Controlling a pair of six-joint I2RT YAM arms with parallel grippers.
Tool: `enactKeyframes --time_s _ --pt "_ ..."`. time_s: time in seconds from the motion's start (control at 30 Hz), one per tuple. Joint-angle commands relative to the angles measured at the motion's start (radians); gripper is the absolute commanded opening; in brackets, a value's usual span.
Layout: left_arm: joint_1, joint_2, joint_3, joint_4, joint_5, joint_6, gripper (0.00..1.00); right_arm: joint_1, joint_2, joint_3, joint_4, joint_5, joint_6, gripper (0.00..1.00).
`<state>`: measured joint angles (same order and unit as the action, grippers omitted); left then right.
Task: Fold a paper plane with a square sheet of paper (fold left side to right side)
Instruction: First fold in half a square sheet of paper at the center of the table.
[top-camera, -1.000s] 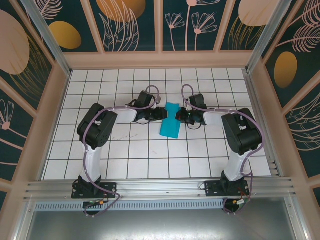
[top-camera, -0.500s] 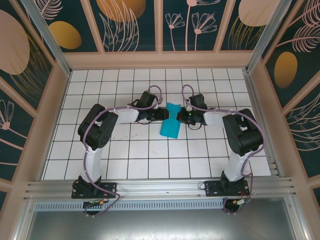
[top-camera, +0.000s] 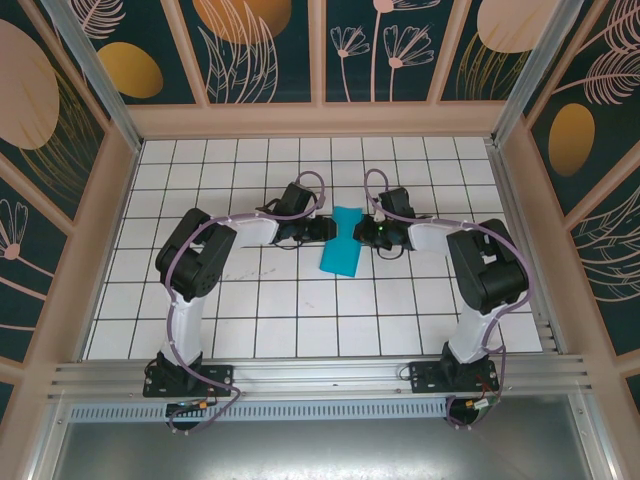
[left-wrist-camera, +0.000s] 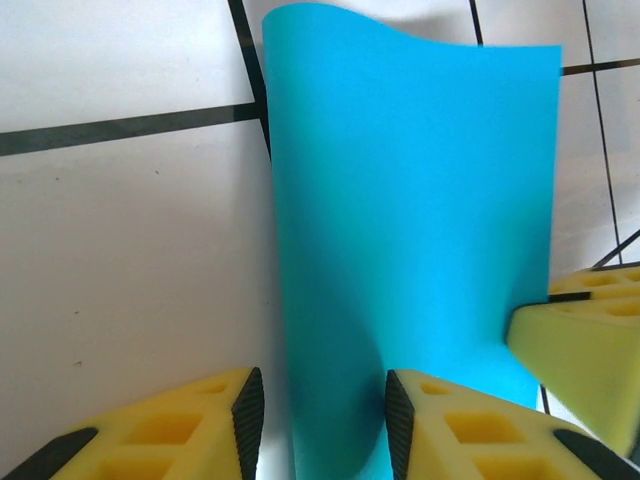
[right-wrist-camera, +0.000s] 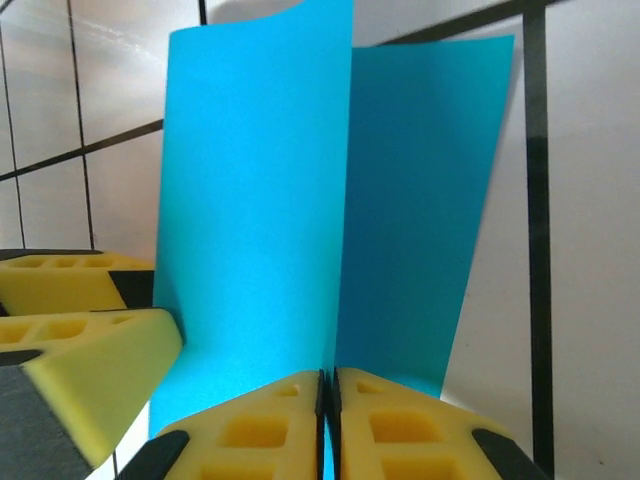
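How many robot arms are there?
2. The left arm rises from the near left edge of the table, and the right arm from the near right edge. Both reach inward to the blue paper in the middle. None seems hidden.

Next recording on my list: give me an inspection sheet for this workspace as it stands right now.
Surface: white tabletop with black grid lines and faint scuffs.
Job's things: cyan paper sheet, folded into a narrow strip, with one layer raised along the crease.
Clutter: nothing seen.
Grippers: left gripper is open, with a pad on either side of the sheet's edge. Right gripper is shut on the sheet.
Cables: purple cables loop along both arms.
Surroundings: floral wall panels on three sides and an aluminium rail at the near edge.
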<state>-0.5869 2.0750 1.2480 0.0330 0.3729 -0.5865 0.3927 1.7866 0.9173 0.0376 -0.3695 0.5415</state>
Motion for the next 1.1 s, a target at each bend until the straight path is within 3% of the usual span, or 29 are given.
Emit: enactKeyframes --time_s 0.0,0.27,0.47,0.8,1.07 --pt "-0.009 0.045 0.011 -0.077 -0.054 0.025 0.40 0.000 -0.075 -0.023 -0.035 0.055 -0.024 0.22" --pt "-0.032 0.066 0.036 -0.111 -0.092 0.042 0.40 -0.035 -0.278 -0.108 -0.065 0.223 -0.034 0.51" --pt "-0.041 0.077 0.059 -0.143 -0.113 0.061 0.40 -0.082 -0.438 -0.215 -0.034 0.256 -0.013 0.66" --pt "-0.063 0.103 0.121 -0.217 -0.153 0.116 0.45 -0.119 -0.530 -0.320 0.069 0.107 0.070 0.76" --pt "-0.074 0.118 0.155 -0.248 -0.170 0.144 0.47 -0.121 -0.524 -0.319 0.057 0.110 0.059 0.79"
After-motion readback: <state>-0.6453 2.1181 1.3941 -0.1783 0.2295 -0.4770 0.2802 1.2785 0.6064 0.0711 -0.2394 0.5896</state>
